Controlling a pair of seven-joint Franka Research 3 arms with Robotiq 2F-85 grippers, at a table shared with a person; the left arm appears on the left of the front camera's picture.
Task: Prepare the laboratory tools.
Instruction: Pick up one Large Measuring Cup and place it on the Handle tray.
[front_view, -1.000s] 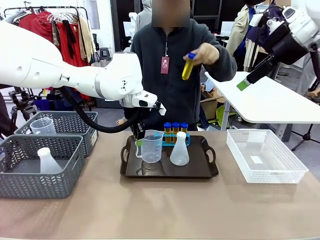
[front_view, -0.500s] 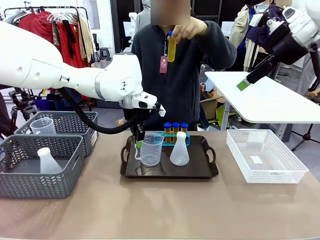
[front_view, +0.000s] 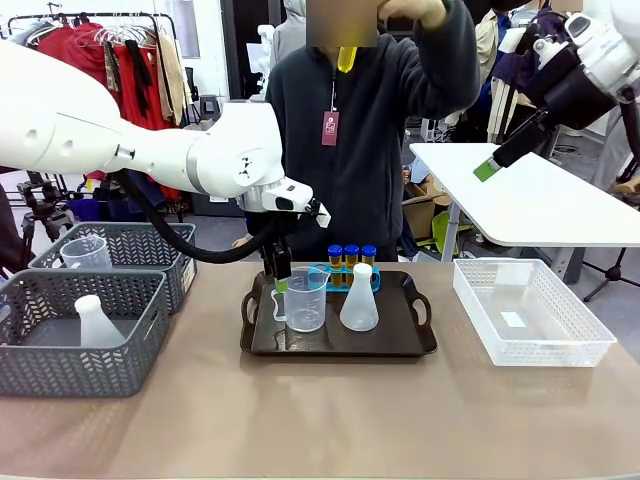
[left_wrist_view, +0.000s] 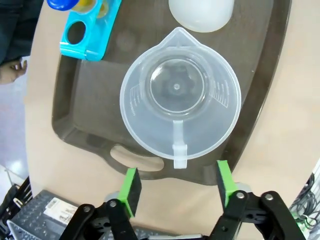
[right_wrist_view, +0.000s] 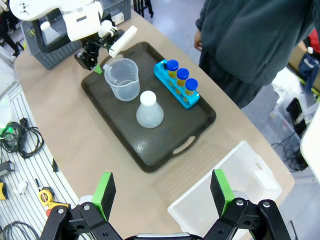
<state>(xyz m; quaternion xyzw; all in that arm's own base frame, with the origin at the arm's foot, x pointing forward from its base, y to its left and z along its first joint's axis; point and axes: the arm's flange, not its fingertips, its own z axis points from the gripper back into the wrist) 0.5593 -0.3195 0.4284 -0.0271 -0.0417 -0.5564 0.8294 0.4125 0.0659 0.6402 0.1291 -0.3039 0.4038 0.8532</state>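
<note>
The clear handled beaker (front_view: 305, 300) stands on the dark tray (front_view: 400, 340), with the white conical flask (front_view: 359, 298) to its right. Behind them the blue rack (front_view: 350, 270) holds three blue-capped yellow tubes. A person's raised hand holds a fourth tube (front_view: 346, 58) high. My left gripper (front_view: 280, 287) hangs at the beaker's handle. From the left wrist, the gripper (left_wrist_view: 177, 187) is open, its pads wide on either side of the handle (left_wrist_view: 179, 150) and not touching it. The beaker (left_wrist_view: 177, 95) is empty. My right gripper (front_view: 490, 165) is open, high above the table's right side.
Two grey baskets (front_view: 60, 370) at the left hold another beaker (front_view: 87, 252) and another flask (front_view: 95, 322). A white mesh bin (front_view: 530, 315) sits right of the tray. The person stands close behind the tray at the far edge.
The person's hand lifted the fourth tube from chest height to face height. My left gripper opened at the beaker's handle, and the beaker now rests on the tray. The right arm stayed still.
</note>
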